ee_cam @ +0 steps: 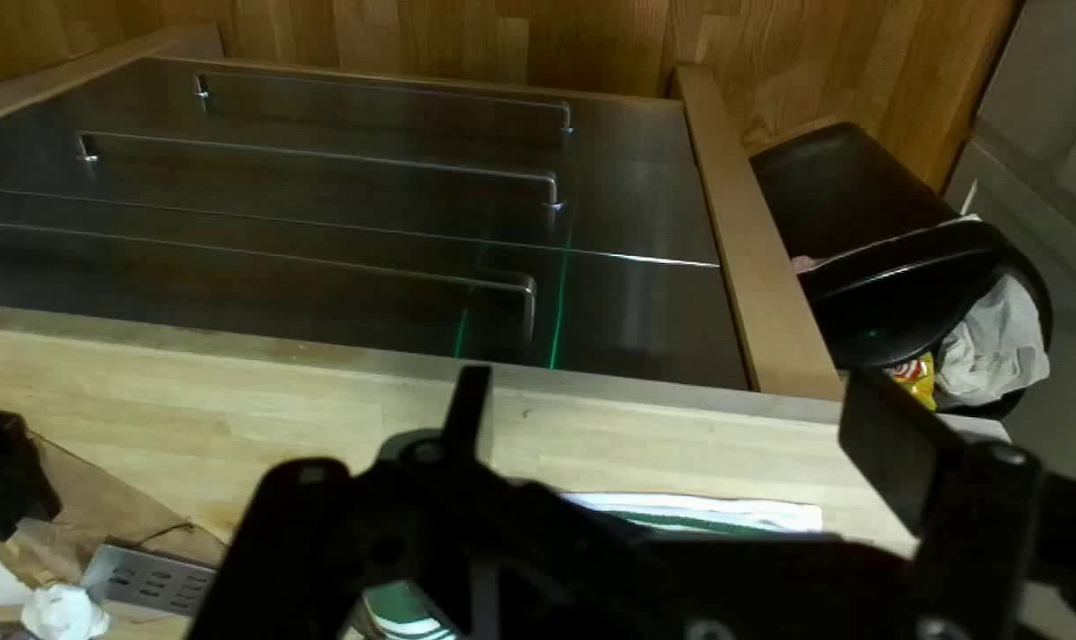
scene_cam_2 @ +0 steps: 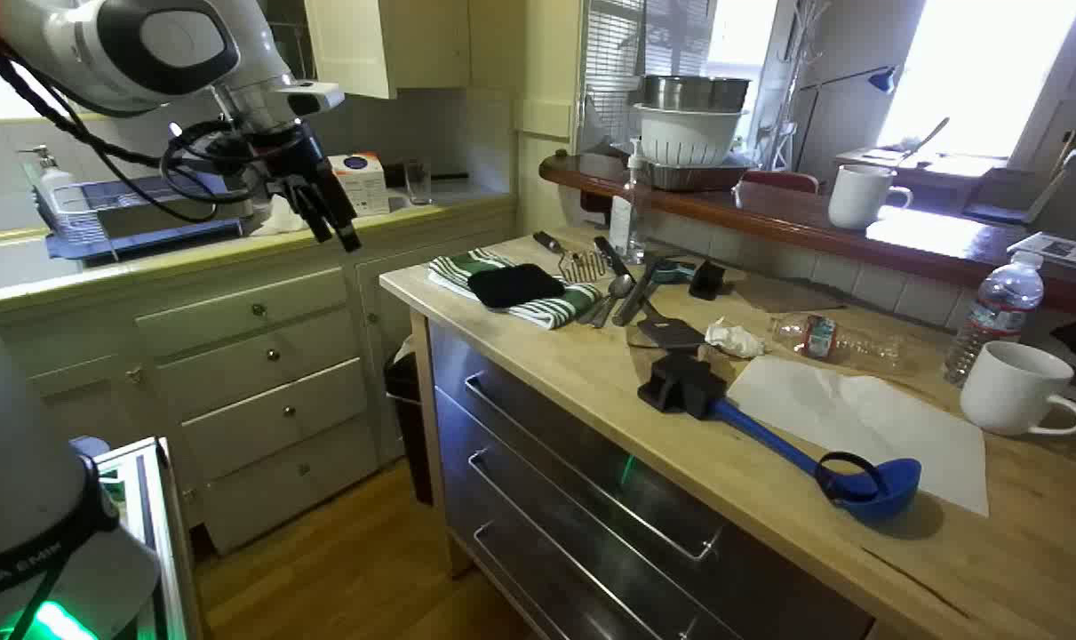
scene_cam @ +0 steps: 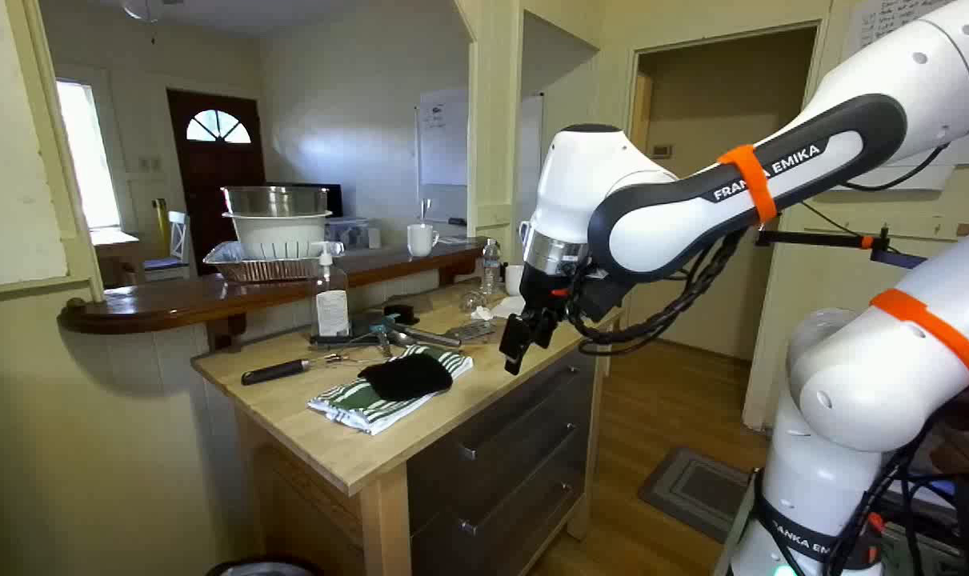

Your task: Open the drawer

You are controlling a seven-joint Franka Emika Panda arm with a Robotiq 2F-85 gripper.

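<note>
Closed, flat-faced dark drawer (ee_cam: 360, 307); slim metal handle (ee_cam: 324, 263)

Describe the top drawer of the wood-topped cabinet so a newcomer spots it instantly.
Find the pale wooden worktop with the folded green-striped towel on it. Beneath its long edge is a stack of flat, dark grey drawer fronts. The top drawer is the one right under that edge, nearest the worktop; the other fronts all sit lower.

In an exterior view, "FRANKA EMIKA" stands on the robot arm (scene_cam: 668, 232), its letters partly covered by an orange band (scene_cam: 749, 184), and in both exterior views a part of this name is readable on the black base ring (scene_cam: 802, 534).
</note>
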